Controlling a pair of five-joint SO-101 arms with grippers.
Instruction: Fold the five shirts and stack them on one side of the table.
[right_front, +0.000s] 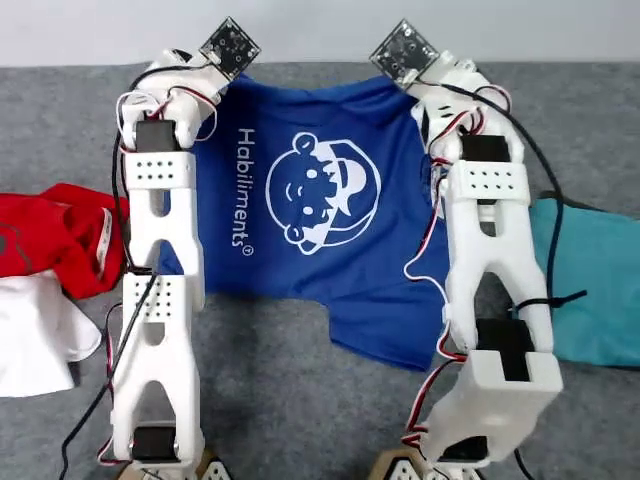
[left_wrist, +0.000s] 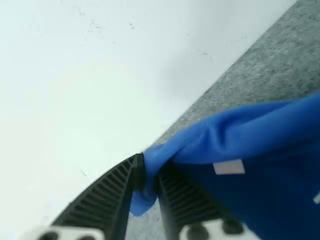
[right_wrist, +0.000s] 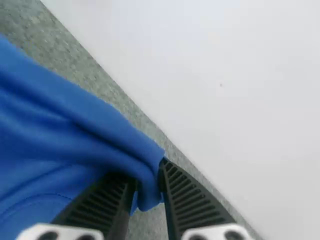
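Blue shirt (right_front: 300, 270) lies spread on the grey table (right_front: 300, 400) between my two arms, picture side up. A red shirt (right_front: 60, 240) and a white shirt (right_front: 35, 340) sit at the left, and a teal shirt (right_front: 590, 280) at the right.

From the left wrist, my left gripper (left_wrist: 149, 170) pinches the blue cloth tight.

From the right wrist, my right gripper (right_wrist: 147, 175) pinches it too.

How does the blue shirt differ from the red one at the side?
The blue shirt lies spread out mid-table, print up; the red shirt sits bunched at the edge. The left hand and right hand each pinch the blue shirt's far edge; nothing holds the red shirt. Both rest on the grey table.
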